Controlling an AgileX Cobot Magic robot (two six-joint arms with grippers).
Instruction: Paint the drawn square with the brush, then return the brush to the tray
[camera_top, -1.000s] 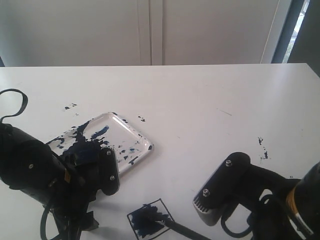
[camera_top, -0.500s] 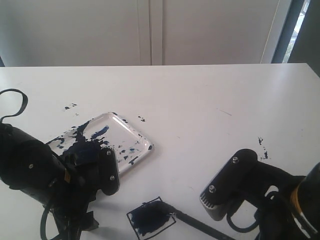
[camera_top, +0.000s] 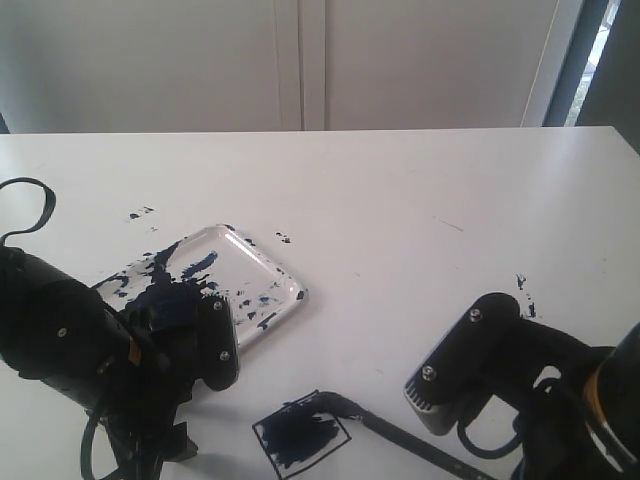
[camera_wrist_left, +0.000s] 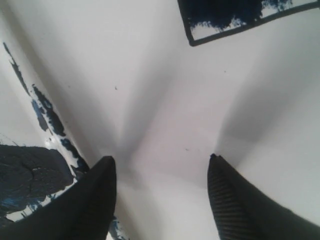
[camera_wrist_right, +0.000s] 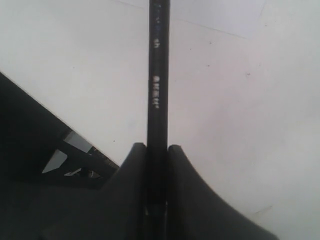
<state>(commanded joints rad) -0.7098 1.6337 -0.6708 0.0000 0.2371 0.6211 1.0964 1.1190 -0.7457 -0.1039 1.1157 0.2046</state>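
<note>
The drawn square (camera_top: 300, 437) lies near the table's front edge, its inside mostly dark blue; its corner (camera_wrist_left: 227, 17) shows in the left wrist view. The brush (camera_top: 400, 438) slants from the square's far right corner towards my right arm (camera_top: 480, 370). My right gripper (camera_wrist_right: 157, 147) is shut on the black brush handle (camera_wrist_right: 158, 75). The clear tray (camera_top: 255, 262), smeared with dark blue paint, sits left of the square. My left gripper (camera_wrist_left: 160, 165) stands open over bare table, between the tray (camera_wrist_left: 25, 180) and the square, holding nothing.
My bulky left arm (camera_top: 90, 350) covers the tray's near end. Small paint specks (camera_top: 140, 213) dot the table left of the tray, and others (camera_top: 524, 296) lie at the right. A wall stands behind the table's far edge.
The brush tip has swept from inside the square to its far right corner, and my right arm has shifted slightly right. The left arm has not moved.
</note>
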